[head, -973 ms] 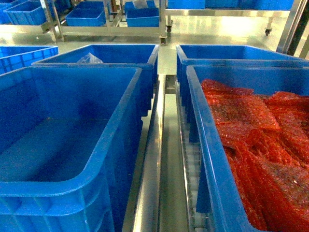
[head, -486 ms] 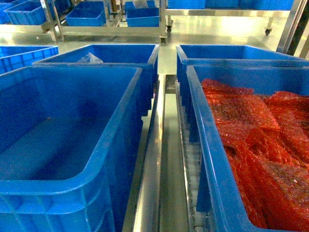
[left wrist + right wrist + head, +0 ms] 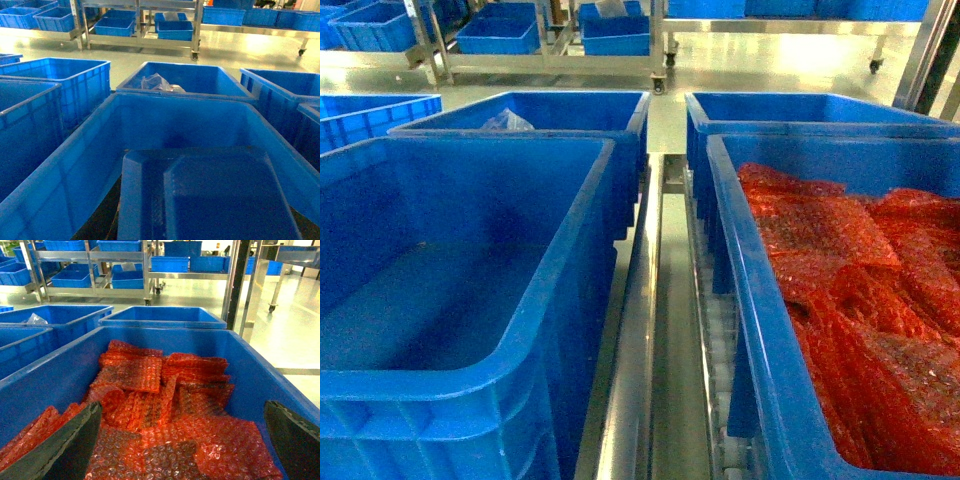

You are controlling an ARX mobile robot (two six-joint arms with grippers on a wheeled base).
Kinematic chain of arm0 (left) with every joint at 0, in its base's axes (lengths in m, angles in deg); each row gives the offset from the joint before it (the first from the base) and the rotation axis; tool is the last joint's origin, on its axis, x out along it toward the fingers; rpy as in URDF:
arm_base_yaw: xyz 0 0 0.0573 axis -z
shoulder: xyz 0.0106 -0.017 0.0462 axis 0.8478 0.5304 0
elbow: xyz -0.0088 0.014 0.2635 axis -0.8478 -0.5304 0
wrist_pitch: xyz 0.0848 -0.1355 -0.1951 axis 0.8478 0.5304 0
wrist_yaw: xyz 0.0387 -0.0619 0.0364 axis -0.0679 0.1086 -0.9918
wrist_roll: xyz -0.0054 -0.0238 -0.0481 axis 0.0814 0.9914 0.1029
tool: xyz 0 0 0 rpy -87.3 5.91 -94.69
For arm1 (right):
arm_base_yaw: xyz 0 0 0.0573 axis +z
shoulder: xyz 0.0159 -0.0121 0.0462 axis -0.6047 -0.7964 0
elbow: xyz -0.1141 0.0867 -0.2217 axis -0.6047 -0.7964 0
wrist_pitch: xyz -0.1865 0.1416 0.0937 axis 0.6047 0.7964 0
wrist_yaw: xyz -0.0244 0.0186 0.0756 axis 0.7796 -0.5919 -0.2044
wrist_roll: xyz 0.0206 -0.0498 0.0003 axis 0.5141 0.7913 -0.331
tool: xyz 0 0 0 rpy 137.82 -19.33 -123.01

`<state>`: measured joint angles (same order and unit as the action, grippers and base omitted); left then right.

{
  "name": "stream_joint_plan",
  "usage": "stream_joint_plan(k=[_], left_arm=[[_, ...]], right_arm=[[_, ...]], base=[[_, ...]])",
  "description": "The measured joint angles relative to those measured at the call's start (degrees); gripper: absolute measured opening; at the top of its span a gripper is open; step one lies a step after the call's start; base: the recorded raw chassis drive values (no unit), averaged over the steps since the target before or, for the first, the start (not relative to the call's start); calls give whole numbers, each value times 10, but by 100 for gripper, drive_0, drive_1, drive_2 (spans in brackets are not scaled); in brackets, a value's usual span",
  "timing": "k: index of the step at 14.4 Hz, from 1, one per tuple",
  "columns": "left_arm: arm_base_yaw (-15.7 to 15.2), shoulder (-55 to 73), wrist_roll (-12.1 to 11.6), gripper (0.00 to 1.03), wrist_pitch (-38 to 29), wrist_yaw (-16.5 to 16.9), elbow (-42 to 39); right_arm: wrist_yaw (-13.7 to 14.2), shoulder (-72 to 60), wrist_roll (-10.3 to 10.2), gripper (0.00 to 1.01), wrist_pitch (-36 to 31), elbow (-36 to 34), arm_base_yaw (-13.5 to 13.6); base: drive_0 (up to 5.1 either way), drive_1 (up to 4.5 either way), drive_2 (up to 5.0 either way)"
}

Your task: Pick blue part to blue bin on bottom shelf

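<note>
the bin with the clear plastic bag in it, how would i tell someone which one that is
Start at the steel rail running down the middle of the head view and go left to the big empty blue bin nearest the camera. The bin with the bag sits directly behind it. It is the only blue bin with a crumpled clear plastic bag showing above its rim; the bin to the right of the rail holds red bubble wrap.

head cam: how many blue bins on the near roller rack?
4. Near-left bin, bare inside; far-left bin holding a clear bag; near-right bin full of red bubble wrap; far-right bin. Others may sit beyond the frame.
</note>
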<state>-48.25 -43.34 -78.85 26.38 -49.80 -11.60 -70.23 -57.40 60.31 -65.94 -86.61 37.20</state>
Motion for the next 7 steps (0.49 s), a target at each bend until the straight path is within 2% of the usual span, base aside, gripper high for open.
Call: stream_joint_plan(k=[7], left_arm=[[0,0,0,43,0,0,0]], right_arm=[[0,0,0,98,0,0,0]], base=[[0,0,0]])
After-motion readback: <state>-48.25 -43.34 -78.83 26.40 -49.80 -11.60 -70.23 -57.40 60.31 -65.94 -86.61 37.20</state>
